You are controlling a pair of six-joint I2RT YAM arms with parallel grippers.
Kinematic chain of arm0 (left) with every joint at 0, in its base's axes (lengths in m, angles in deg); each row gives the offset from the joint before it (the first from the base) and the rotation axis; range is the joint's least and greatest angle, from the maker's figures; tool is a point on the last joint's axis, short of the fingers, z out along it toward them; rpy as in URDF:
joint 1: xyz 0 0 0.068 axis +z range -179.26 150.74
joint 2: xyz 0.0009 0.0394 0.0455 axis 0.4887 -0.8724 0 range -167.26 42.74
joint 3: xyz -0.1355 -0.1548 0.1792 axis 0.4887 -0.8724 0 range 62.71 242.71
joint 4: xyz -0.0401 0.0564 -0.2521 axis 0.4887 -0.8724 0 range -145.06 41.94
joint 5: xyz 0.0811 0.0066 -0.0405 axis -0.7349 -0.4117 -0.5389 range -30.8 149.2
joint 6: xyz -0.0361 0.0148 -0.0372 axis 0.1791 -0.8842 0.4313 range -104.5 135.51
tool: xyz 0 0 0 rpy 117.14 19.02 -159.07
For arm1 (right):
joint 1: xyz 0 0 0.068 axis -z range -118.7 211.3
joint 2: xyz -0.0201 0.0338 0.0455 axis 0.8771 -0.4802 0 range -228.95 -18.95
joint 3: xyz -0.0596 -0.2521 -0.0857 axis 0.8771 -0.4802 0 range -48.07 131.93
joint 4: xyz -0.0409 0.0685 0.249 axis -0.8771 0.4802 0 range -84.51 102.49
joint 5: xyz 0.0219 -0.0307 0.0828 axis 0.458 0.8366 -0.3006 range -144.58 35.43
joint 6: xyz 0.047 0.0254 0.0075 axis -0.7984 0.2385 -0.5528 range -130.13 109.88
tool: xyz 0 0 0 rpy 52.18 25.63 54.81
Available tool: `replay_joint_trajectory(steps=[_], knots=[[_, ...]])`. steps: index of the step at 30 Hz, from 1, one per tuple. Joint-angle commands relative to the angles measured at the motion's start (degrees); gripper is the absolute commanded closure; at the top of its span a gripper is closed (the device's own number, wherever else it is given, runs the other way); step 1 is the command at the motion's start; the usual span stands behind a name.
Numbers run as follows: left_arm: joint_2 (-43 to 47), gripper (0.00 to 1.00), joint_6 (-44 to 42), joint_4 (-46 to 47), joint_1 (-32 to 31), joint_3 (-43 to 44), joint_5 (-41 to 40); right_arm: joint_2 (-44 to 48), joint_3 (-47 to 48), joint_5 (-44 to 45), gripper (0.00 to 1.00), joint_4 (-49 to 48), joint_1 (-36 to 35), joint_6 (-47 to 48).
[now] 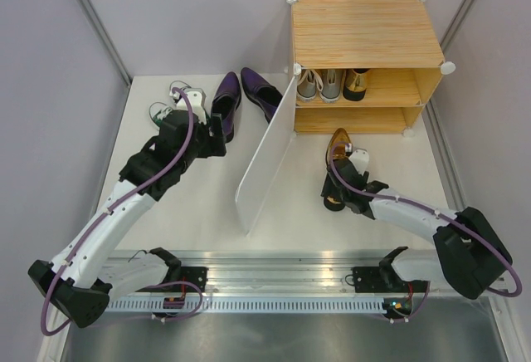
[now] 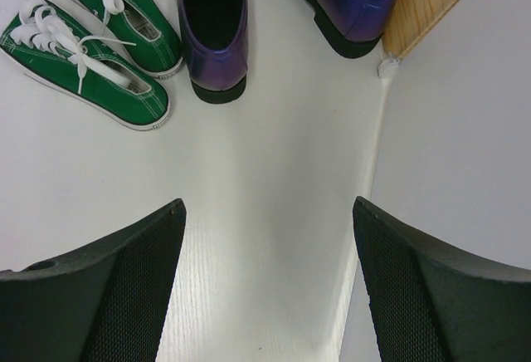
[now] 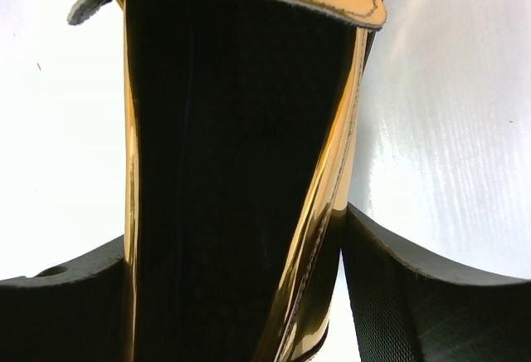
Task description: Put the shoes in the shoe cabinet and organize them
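Gold shoe [image 3: 232, 171] between right jaws, grip unclear; toe toward cabinet [image 1: 365, 30], long axis near-far. Left jaws apart.

The gold shoe [image 3: 241, 154] has a mirror-glossy, smooth upper with a stitched edge and a dark matt lining. The purple dress shoes [image 2: 214, 30] are smooth and glossy. The green sneakers [image 2: 91, 63] look like woven cloth, with white cloth laces [image 2: 79, 42] and a white stitched sole rim. The shoe cabinet [image 1: 365, 34] is matt, light, fine-grained wood; its door [image 1: 270, 150] is smooth and white, and its corner connectors [image 1: 448, 68] look like white plastic. The white surface [image 2: 274, 154] has a faint sheen. The left end effector [image 2: 265, 287] has black matt pads [image 2: 141, 295] with a fine mesh texture.
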State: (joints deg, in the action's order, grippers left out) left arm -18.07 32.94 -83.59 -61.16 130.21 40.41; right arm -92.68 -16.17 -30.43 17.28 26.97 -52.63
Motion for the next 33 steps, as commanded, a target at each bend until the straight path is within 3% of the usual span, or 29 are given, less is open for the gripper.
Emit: replay_joint_trajectory(steps=[1, 7, 14, 20, 33], knots=[[0.7, 0.16, -1.6, 2.4, 0.1, -0.3, 1.4, 2.9, 3.4, -1.4, 0.72, 4.6, 0.4, 3.4], [0.6, 0.16, -1.7, 2.5, -0.1, -0.3, 1.7, 11.7, 2.2, -1.3, 0.99, 8.5, 0.7, 4.7], [0.4, 0.15, -1.7, 2.5, -0.2, -0.4, 2.0, 22.4, 0.4, -2.5, 0.99, 10.8, 0.7, 8.5], [0.3, 0.16, -1.7, 2.6, -0.3, -0.4, 2.1, 25.7, -1.0, -2.3, 0.99, 10.9, 0.8, 9.7], [0.5, 0.16, -1.9, 2.6, -0.4, -0.4, 1.8, 39.6, 0.9, 6.2, 0.99, 12.9, 0.8, 8.5]])
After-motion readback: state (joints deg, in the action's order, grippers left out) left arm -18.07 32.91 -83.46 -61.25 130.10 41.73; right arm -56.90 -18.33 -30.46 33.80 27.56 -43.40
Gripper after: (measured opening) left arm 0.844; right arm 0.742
